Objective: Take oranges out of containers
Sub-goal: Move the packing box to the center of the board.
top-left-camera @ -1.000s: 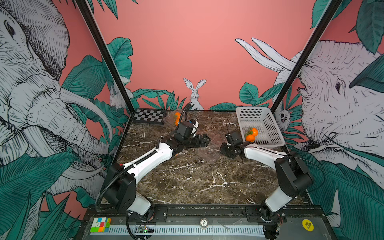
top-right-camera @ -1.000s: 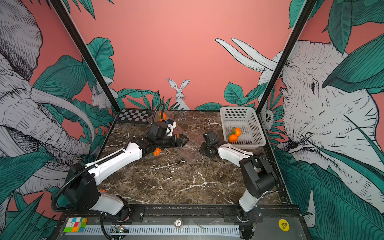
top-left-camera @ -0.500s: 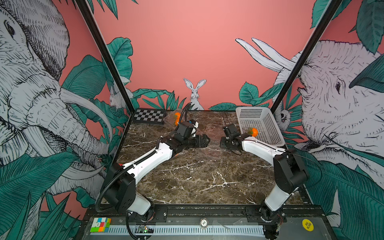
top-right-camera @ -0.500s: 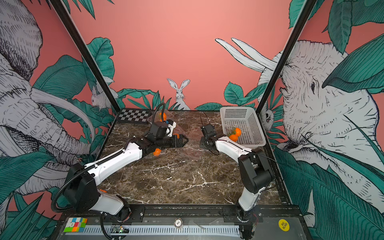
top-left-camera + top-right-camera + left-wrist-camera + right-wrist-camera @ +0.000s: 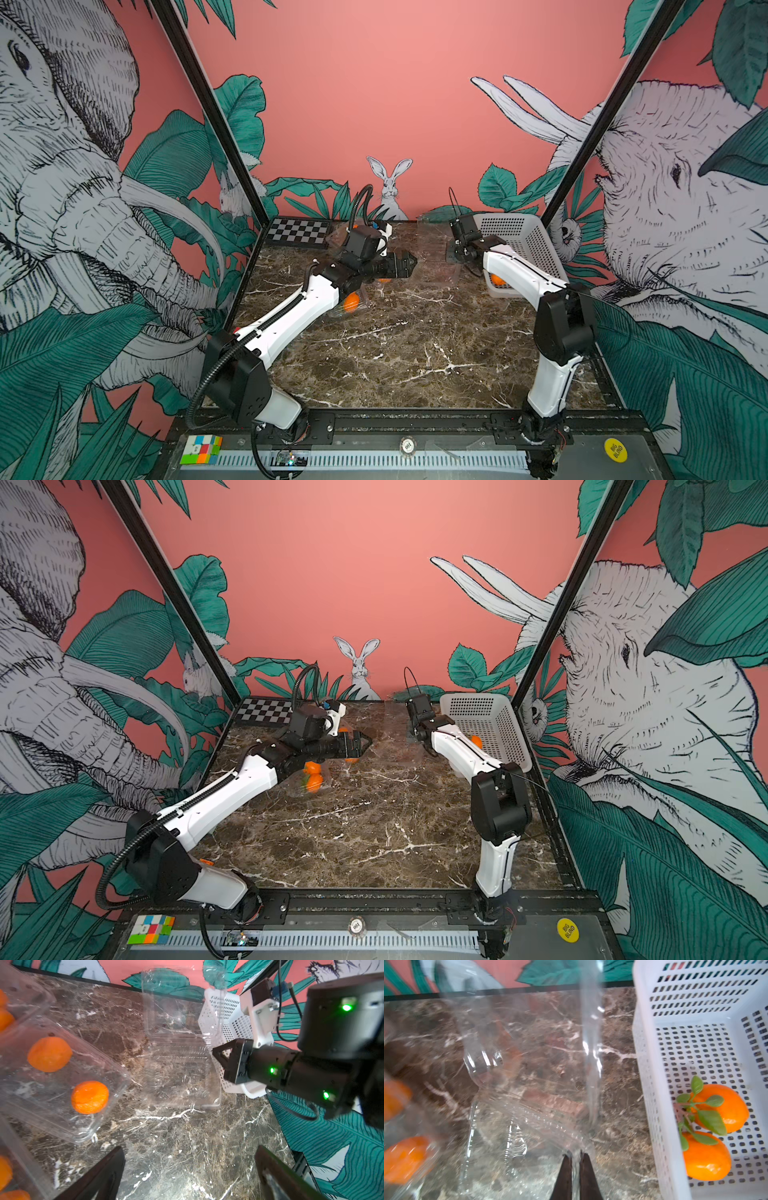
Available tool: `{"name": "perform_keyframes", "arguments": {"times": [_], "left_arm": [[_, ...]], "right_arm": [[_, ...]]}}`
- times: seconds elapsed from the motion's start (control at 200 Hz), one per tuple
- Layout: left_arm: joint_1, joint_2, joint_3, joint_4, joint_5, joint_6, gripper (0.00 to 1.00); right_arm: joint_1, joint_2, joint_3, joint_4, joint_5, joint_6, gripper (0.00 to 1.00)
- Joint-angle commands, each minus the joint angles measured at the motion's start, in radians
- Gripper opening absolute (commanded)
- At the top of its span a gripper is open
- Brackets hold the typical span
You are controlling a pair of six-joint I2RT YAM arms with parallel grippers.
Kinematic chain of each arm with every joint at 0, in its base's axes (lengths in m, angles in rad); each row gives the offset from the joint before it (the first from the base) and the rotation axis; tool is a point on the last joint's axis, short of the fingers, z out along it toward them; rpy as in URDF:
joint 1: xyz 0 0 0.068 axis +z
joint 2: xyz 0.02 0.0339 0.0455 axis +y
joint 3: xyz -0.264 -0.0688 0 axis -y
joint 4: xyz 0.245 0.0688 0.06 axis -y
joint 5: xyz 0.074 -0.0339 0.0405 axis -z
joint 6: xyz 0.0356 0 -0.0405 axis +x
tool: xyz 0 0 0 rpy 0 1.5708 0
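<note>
At container, newly: right end effector

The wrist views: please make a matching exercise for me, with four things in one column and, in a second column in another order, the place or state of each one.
Things
1. left gripper
2. right gripper
3. two leafy oranges
4. empty clamshell container

Places or states
A. lying in the white basket
B. jaws wide apart, holding nothing
C. lid open, no fruit inside
D. closed on a thin edge of clear plastic

Pairs: 1-B, 2-D, 3-A, 4-C
</note>
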Motion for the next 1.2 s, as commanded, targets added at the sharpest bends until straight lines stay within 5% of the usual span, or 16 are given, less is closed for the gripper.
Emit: {"name": "perform_keyframes", "arguments": {"times": [0.0,0.105,0.215,0.445,0.615,0.815,0.95,1.06,1.19], "left_arm": [[0.031,0.008,0.016,-0.044,-0.004,0.018,0.99],[0.056,0.005,0.012,-0.06,-0.006,0.023,0.99],[0.078,-0.003,0.01,-0.085,-0.019,0.046,0.99],[0.102,-0.022,0.015,-0.139,-0.084,0.091,0.99],[0.105,-0.044,0.035,-0.217,-0.199,0.128,0.99],[0.109,-0.121,0.0,-0.29,-0.34,0.207,0.99],[0.119,-0.19,-0.046,-0.355,-0.436,0.235,0.99],[0.161,-0.237,-0.112,-0.38,-0.452,0.242,0.99],[0.298,-0.257,-0.213,-0.365,-0.338,0.193,0.99]], "right_arm": [[-0.027,0.092,0.084,-0.001,-0.024,-0.02,0.06],[-0.037,0.167,0.168,-0.008,-0.042,-0.028,0.09],[-0.041,0.199,0.236,-0.028,-0.045,-0.036,0.23],[-0.041,0.109,0.217,-0.015,-0.014,-0.077,0.98],[-0.038,-0.04,0.084,0.035,0.019,-0.058,0.99],[-0.03,-0.28,-0.264,0.346,-0.137,-0.039,0.99],[0.037,-0.291,-0.257,0.246,-0.115,-0.058,0.98],[0.132,-0.295,-0.284,0.238,-0.058,-0.087,0.99],[0.257,-0.275,-0.295,0.255,-0.007,-0.094,0.99]]}}
